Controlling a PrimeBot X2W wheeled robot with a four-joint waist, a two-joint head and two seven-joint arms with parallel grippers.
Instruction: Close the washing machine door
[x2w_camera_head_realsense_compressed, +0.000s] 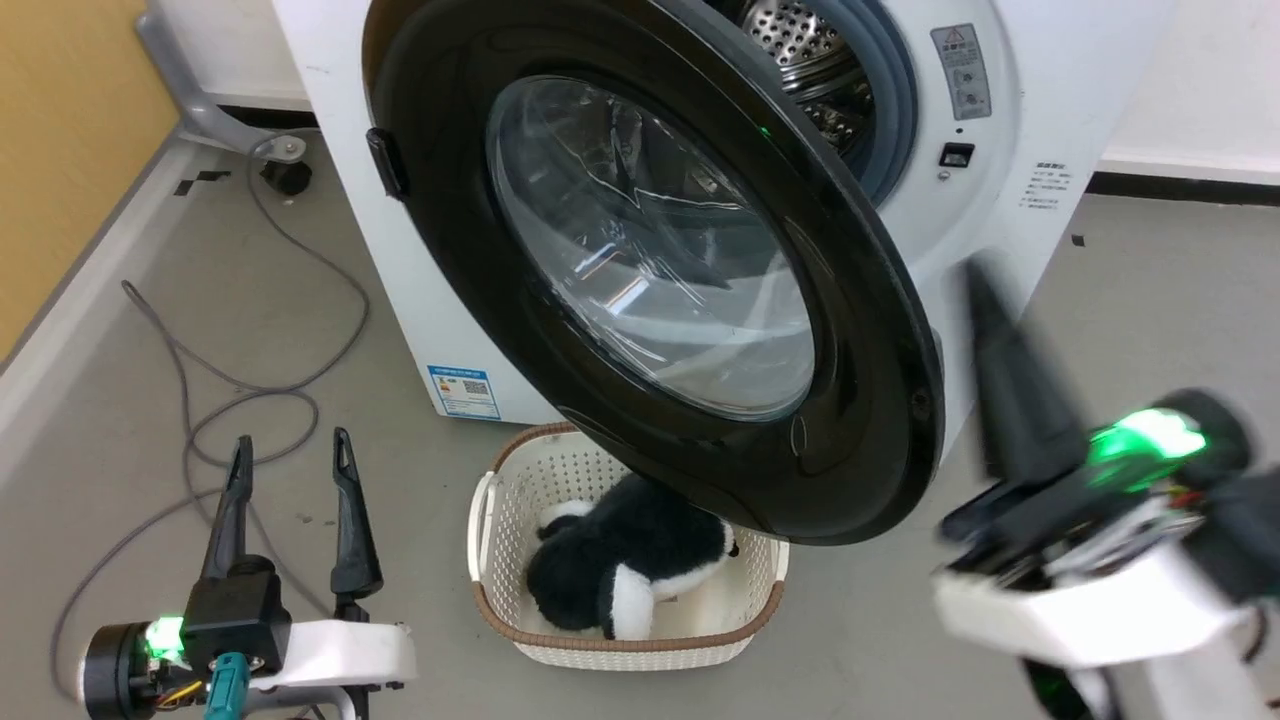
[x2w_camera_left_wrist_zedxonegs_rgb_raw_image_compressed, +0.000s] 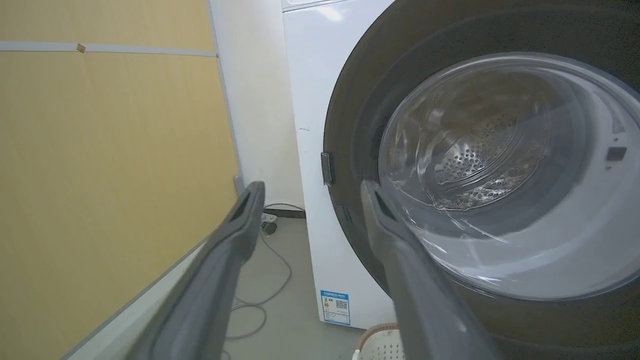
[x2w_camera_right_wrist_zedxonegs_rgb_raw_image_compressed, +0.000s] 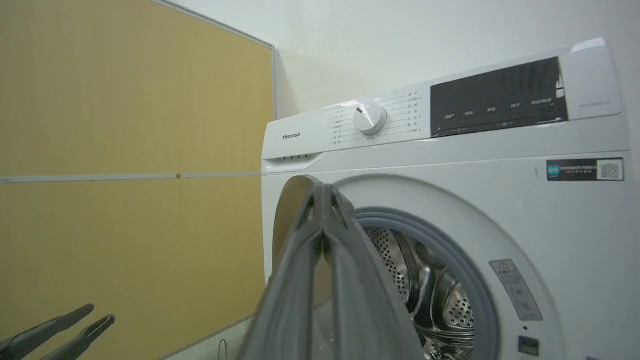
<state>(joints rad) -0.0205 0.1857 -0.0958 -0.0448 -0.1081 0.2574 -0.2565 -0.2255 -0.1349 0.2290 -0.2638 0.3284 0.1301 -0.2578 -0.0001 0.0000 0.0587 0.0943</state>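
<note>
- Right claw (x2w_camera_right_wrist_zedxonegs_rgb_raw_image_compressed: 322, 192) was nearest the camera, blurred at the lower right of the head view. In its own wrist view the two long dark fingers met at the tips: together, gripping nothing.
- Left claw (x2w_camera_head_realsense_compressed: 292, 442) sat low at the lower left over the grey floor, fingers apart and empty, well away from the door.
- Large round glossy black washing machine door with the bulging clear glass window (x2w_camera_head_realsense_compressed: 655, 270) stood swung wide open. It was hinged on the left side of the big white front-loading washing machine (x2w_camera_head_realsense_compressed: 1000, 230), and its free edge hung out near the right claw.
- Perforated steel drum (x2w_camera_head_realsense_compressed: 800, 45) showed behind the door's top edge.
- Cream perforated plastic basket (x2w_camera_head_realsense_compressed: 630, 650) sat on the floor under the door's lower rim, with a black-and-white plush toy (x2w_camera_head_realsense_compressed: 620, 560) inside.
- Handling, as a judgement: the door looked stiff and fairly heavy, with a glossy face likely to be slippery. It should swing freely on the hinge but probably needs a firm last press to latch.
- Best contact is likely a push on the black rim near the free edge, far from the hinge. No pinch needed, and avoid the glass bowl.
</note>
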